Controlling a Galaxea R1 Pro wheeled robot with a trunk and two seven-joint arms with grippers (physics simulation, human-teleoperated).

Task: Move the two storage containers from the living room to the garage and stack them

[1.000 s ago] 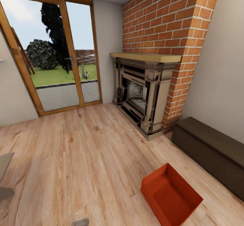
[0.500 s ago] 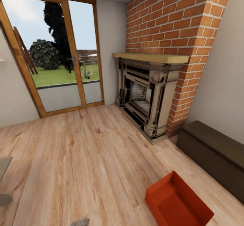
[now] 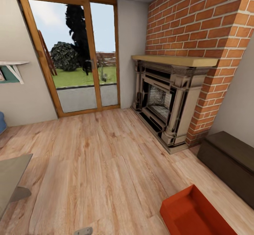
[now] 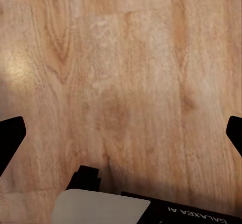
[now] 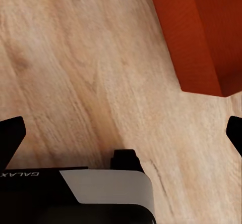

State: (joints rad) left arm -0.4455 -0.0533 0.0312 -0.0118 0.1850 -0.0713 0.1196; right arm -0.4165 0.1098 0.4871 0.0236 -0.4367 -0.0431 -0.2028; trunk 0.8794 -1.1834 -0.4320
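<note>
1. Head view: 1 storage container [image 3: 192, 215], orange-red and lidless, lies on the wood-plank floor [image 3: 102, 164] at lower right, near the dark bench [image 3: 229, 164] and apart from it.
2. Right wrist view: the same container [image 5: 201, 32] shows its outer wall and a corner resting on the planks. The right gripper [image 5: 121, 133] has its fingertips spread to opposite edges of the picture, holding nothing.
3. Left wrist view: bare planks [image 4: 126, 82] under the left gripper [image 4: 121, 133], fingertips likewise spread wide and empty.
4. Against the earlier head frames, the whole scene has slid rightward, so the camera has turned; a wall shelf [image 3: 12, 69] has come into view at left.
5. Room: brick fireplace [image 3: 169, 101] with a pale mantel, glazed wood-framed door [image 3: 79, 55] onto a lawn, white walls.
</note>
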